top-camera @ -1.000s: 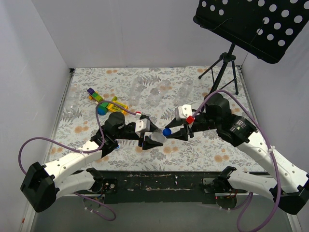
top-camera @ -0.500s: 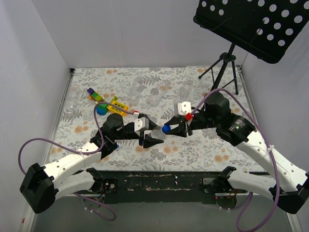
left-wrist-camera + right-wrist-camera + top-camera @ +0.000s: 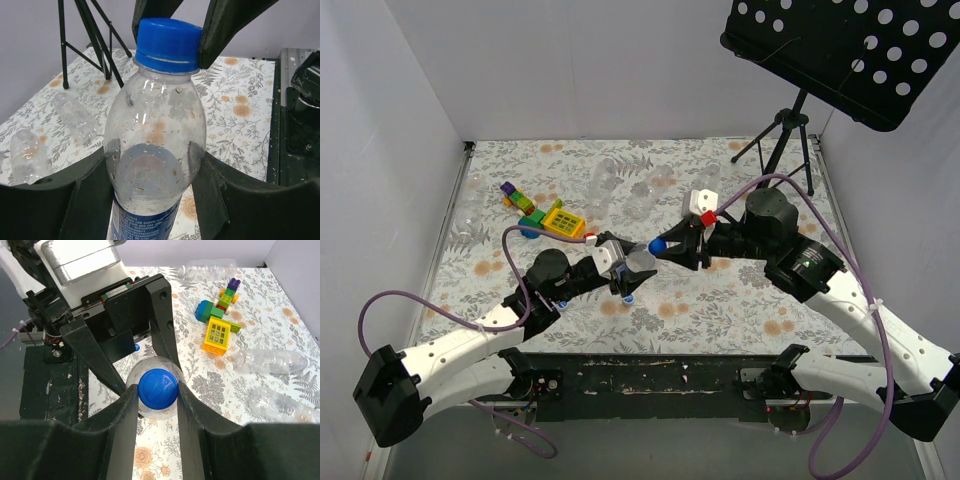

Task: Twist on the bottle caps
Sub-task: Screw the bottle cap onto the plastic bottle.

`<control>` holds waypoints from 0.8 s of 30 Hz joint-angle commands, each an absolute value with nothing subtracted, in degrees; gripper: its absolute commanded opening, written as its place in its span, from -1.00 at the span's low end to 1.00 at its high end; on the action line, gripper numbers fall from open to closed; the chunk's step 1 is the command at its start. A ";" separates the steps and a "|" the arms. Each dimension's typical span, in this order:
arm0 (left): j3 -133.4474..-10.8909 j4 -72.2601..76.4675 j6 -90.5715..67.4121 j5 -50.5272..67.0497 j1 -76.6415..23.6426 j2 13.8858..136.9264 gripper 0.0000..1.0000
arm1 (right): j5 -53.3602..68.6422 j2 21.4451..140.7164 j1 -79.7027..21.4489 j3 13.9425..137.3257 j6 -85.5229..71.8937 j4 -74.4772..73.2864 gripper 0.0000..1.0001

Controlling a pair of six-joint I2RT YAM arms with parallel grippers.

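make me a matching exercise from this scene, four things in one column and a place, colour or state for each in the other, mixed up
Things:
1. blue cap
2. labelled bottle
3. toy blocks
4. spare clear bottles

Place, colour or state:
a. lying on their sides on the table
b. between the right gripper's fingers, on a bottle's neck
c. yellow, green and purple
d. held in the left gripper

Pairs: 1-b, 2-d, 3-c, 4-a

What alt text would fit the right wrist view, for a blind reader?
The right gripper pinches a blue cap on a clear bottle, which the left gripper holds. Beyond, toy blocks and empty bottles lie on a floral table.
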State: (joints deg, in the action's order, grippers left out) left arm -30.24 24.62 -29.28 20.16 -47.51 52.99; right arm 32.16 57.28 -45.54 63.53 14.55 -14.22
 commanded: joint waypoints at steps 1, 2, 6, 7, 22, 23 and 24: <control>-30.32 26.72 -30.41 10.11 -46.58 52.91 0.06 | 30.94 57.04 -46.14 63.54 9.67 -13.36 -0.97; -30.41 26.63 -30.76 9.93 -46.58 52.82 0.24 | 29.81 57.22 -46.14 64.07 9.67 -14.58 -0.97; -30.76 26.02 -32.17 8.18 -46.23 52.91 0.87 | 24.71 58.53 -45.97 67.32 10.63 -19.50 -0.97; -30.94 26.02 -32.43 8.09 -46.14 53.00 0.96 | 23.74 58.71 -45.79 67.93 10.72 -20.47 -0.97; -33.04 23.73 -38.93 0.88 -41.75 53.52 0.96 | 4.94 65.39 -31.04 80.85 11.25 -37.52 -0.97; -33.31 23.38 -39.54 -1.82 -41.14 53.35 0.96 | 3.79 65.65 -29.89 80.86 11.08 -37.62 -0.97; -33.48 22.94 -40.42 -2.98 -40.26 53.44 0.96 | 2.82 65.92 -28.32 80.77 10.90 -37.88 -0.97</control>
State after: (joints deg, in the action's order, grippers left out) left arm -30.72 23.99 -37.23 3.86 -42.63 53.30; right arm 9.69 64.97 -32.32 78.04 10.85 -34.41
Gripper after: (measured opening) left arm 0.981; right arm 0.393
